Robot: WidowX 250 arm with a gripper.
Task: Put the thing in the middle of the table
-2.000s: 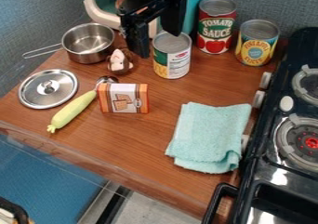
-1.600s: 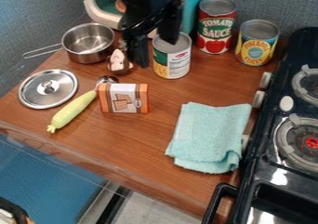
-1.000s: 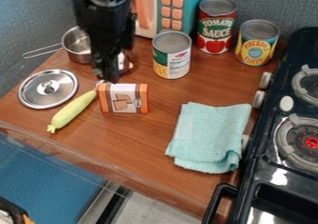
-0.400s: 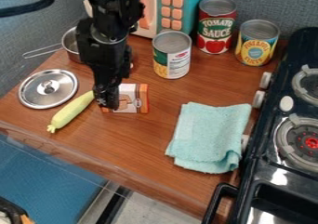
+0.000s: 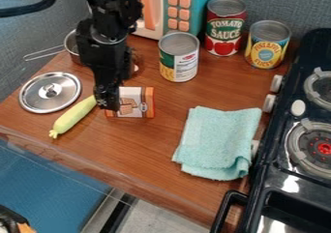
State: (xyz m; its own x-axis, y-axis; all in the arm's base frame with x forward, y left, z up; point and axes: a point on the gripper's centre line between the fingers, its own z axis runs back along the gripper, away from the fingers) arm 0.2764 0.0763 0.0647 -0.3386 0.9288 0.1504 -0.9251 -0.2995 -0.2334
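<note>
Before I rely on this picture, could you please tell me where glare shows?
Camera view: white glare on the glossy black toy stove, low and to the right; camera view: bright reflections on the round silver metal lid; camera view: none on the folded turquoise cloth.

Steel pot (image 5: 71,46), upper left: partly hidden, wire handle (image 5: 42,54) pointing left. Round steel lid (image 5: 50,92) lies flat, knob up, nearer the camera than the pot. Rear: toy microwave (image 5: 188,8), teal panel, orange buttons. Three cans, all upright: green-and-white can (image 5: 179,58) in front of microwave; red can (image 5: 225,26) behind it to the right; yellow-and-blue can (image 5: 267,44) farther right. Folded pale teal cloth (image 5: 217,142) beside black stove (image 5: 268,152), right edge. Stove burner (image 5: 317,145): red centre.
</note>
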